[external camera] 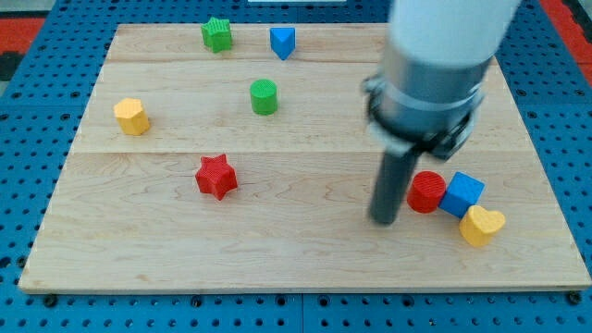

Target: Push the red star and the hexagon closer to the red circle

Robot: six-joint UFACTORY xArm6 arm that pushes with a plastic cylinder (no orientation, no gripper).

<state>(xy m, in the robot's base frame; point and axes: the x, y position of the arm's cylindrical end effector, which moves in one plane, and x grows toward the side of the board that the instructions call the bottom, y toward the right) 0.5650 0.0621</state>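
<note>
The red star [216, 176] lies left of the board's middle. The yellow hexagon [131, 116] sits near the left edge. The red circle [426, 192] is at the lower right, touching a blue cube [462, 194], with a yellow heart [482, 225] just below the cube. My tip [384, 220] rests on the board just left of the red circle, a small gap between them, and far right of the red star.
A green star [217, 34] and a blue triangle [282, 42] sit near the top edge. A green cylinder [264, 96] stands above the red star. The wooden board [296, 264] lies on a blue pegboard. The arm's grey body hides part of the upper right.
</note>
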